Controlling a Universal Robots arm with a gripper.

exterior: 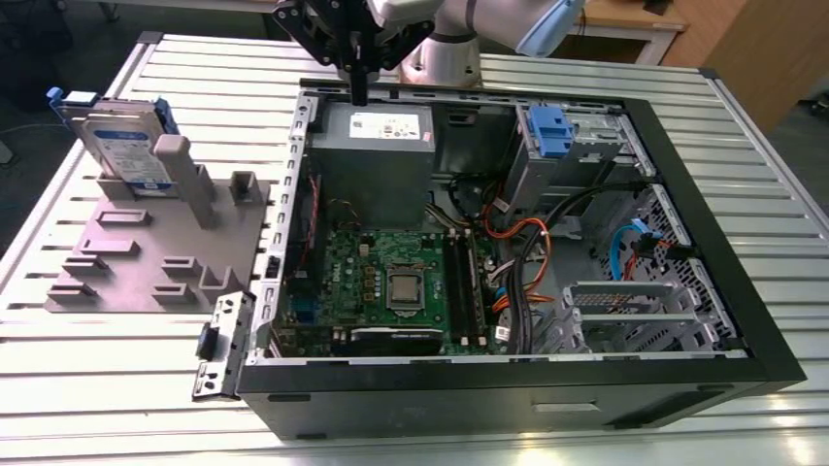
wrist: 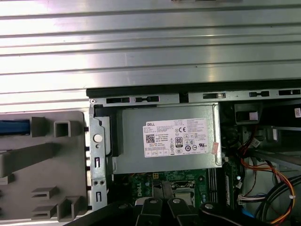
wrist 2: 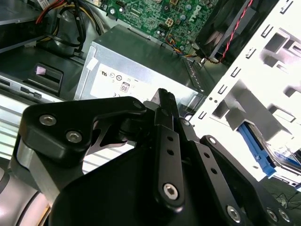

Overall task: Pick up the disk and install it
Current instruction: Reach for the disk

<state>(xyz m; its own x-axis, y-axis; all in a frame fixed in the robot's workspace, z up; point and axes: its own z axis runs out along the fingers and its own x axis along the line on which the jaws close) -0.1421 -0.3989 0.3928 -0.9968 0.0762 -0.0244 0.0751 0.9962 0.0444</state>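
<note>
One disk (exterior: pixel 123 146) stands upright in the grey holder (exterior: pixel 143 262) on the table (exterior: pixel 751 146), at the exterior view's left, slotted that way, I judge, to leave its edges free for gripping. My hand (exterior: pixel 359 95) hangs well apart from it, closed and empty, over the power supply (exterior: pixel 376 136). Holder posts hide the disk's lower edge.
</note>
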